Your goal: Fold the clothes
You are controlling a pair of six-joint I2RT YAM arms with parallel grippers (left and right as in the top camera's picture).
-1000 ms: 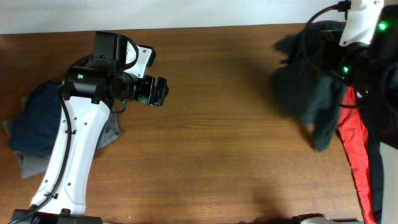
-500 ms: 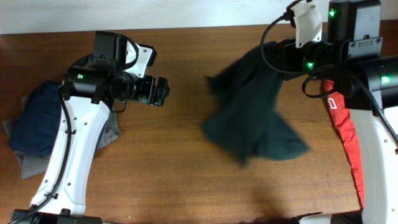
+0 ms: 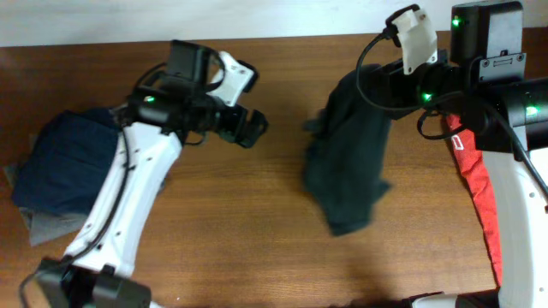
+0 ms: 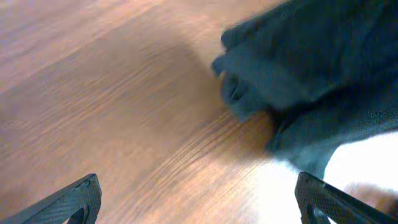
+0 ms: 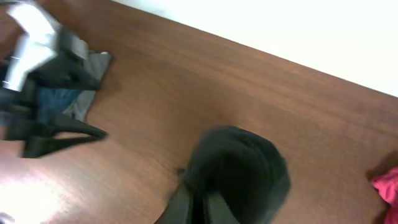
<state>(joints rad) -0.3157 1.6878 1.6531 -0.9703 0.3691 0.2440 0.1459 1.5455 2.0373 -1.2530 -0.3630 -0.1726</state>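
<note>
My right gripper [image 3: 374, 85] is shut on the large dark green shirt [image 3: 342, 162] and holds it up, so it hangs bunched with its lower end clear of the table. In the right wrist view the shirt [image 5: 239, 171] fills the space at the jaws. My left gripper [image 3: 250, 128] is open and empty, left of the shirt. In the left wrist view its fingertips [image 4: 78, 198] stand wide apart over bare wood, with the shirt [image 4: 311, 68] ahead. The navy piece [image 3: 64, 162] lies on the grey trousers [image 3: 38, 229] at far left. The red shirt [image 3: 479, 205] lies at the right edge. The black garments are hidden.
The wooden table [image 3: 231, 239] has its back edge against a white wall. The right arm's body [image 3: 514, 103] stands over the pile at the right. The left arm [image 5: 37, 46] shows in the right wrist view beside the navy and grey stack [image 5: 68, 96].
My right arm has swung the dark green shirt from the right-hand pile out over the table, where it now hangs narrower. My left arm has moved right toward it.
</note>
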